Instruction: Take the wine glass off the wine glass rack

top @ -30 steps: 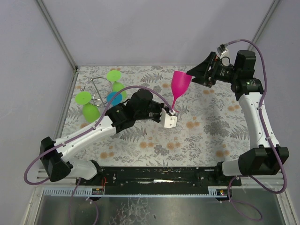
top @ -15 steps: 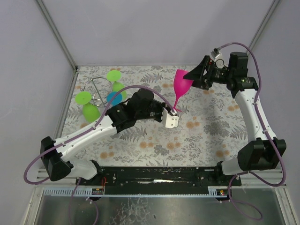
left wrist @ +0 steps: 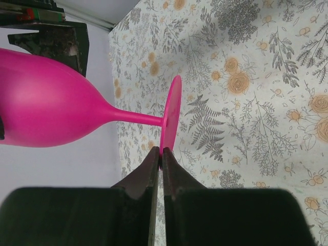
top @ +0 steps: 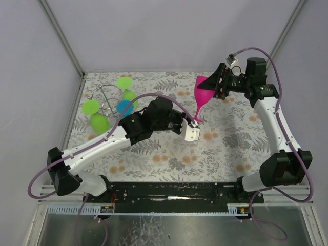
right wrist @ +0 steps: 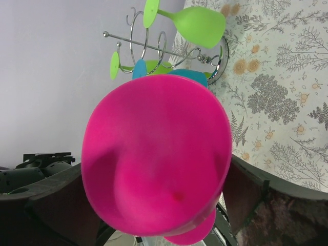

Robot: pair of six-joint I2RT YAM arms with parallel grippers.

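Pink wine glass point(top: 201, 89) is off the wine glass rack point(top: 105, 97) and held in the air above the counter point(top: 230, 148), right of centre in the top view. The rack stands well apart at upper left, with green glasses point(right wrist: 197, 24) hanging on it. Left gripper point(left wrist: 160, 152) is pressed together on the edge of the glass's foot, a thin pinch, with the stem tilted toward upper right. Right gripper point(top: 213, 87) is spread, one finger point(right wrist: 48, 200) on each side of the bowl; cannot tell if the pads touch it. Judged step: hand-over to the right arm. To do well: centre the bowl between the jaws, close gently and evenly on the widest part, and release the foot only once the bowl is firmly seated. Risk: the round bowl slips.
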